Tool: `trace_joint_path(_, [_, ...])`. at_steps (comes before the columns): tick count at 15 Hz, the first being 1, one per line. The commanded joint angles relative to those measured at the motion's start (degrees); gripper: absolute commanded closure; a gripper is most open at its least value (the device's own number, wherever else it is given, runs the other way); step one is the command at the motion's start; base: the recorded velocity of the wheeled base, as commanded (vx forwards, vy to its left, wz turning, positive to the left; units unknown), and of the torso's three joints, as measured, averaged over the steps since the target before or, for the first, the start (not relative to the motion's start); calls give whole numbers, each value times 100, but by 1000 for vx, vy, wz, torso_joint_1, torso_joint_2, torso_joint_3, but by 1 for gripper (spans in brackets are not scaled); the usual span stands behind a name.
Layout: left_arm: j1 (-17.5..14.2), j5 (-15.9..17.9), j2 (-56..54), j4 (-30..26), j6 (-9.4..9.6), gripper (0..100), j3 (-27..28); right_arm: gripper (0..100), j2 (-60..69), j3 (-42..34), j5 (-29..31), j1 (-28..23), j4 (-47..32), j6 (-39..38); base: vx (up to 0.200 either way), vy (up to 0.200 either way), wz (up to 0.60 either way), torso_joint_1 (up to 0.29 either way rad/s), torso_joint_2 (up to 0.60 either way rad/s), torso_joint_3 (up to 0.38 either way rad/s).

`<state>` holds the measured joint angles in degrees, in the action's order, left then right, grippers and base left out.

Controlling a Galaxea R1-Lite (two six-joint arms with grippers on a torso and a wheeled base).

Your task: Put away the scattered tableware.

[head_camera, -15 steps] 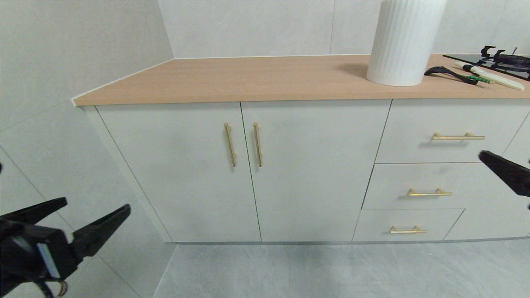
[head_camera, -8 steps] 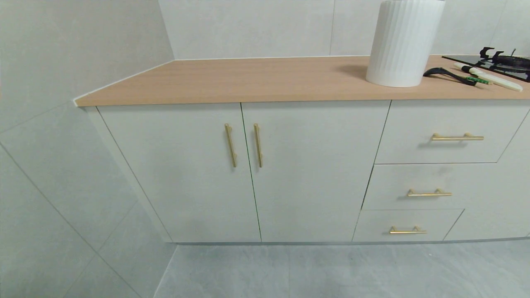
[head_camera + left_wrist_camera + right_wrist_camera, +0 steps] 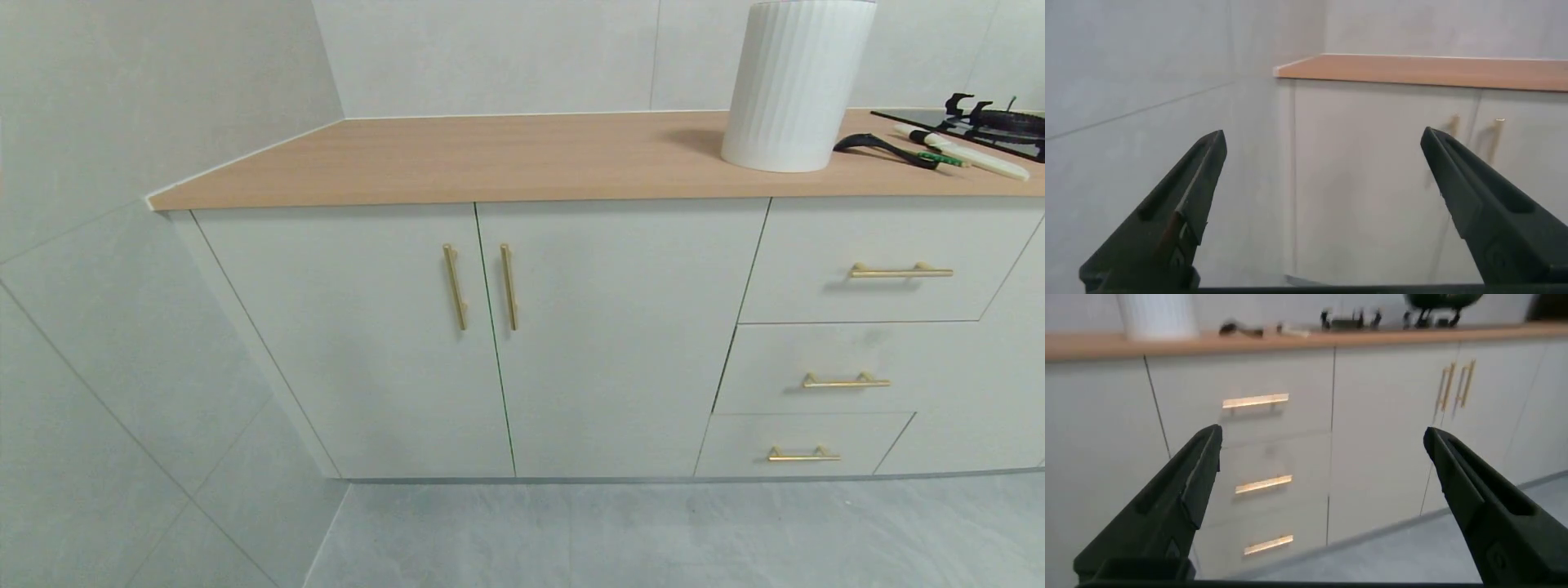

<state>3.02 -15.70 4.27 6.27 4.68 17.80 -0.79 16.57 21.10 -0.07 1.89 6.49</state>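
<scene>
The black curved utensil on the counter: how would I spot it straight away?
Find the tall white ribbed container on the wooden countertop. The black curved utensil lies just right of its base. Its neighbour, a long utensil, is cream-white and straight.

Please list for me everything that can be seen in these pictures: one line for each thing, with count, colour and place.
countertop: 1, light wood, over the cabinets
ribbed container: 1, white, upright on the countertop
curved utensil: 1, black, lying right of the container
long utensil: 1, white, right of the curved utensil
hob: 1, dark, countertop's far right
cabinet doors: 4, pale grey, shut, under the countertop
drawers: 3, pale grey, shut, between the doors
handles: 7, gold, on doors and drawers
left gripper: 1, black, open, before the cabinet's left end
right gripper: 1, black, open, before the drawers
</scene>
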Motion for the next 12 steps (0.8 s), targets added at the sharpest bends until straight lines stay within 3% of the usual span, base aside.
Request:
trace_joint_path(1, [-276,357,-427,-152,50,0,-646,0,79,-1041,-431,-10,136,-42,0,0,0,0,0,0])
trace_joint_path(3, [-276,392,-427,-117,-20,0,-1042,0,79,-1657,-994,-10,541,-60,0,0,0,0,0,0])
trace_joint_path(6, [-276,753,-427,129,-11,0,-1718,0,79,-1657,-1425,-10,145,-218,0,0,0,0,0,0])
trace_joint_path(9, [-276,814,-427,-345,-20,0,-1780,0,70,-1657,-1873,-10,-110,-534,0,0,0,0,0,0])
trace_joint_path(10, [-276,981,-427,-468,-81,0,-1780,0,70,-1639,-1934,-10,-277,-561,0,0,0,0,0,0])
trace_joint_path(11, [-267,1658,-427,-671,-292,0,-1780,0,70,-1657,-1926,-10,-154,-561,0,0,0,0,0,0])
trace_joint_path(12, [-276,1632,-427,-644,-371,0,-1780,0,70,-1657,-1943,-10,-154,-561,0,0,0,0,0,0])
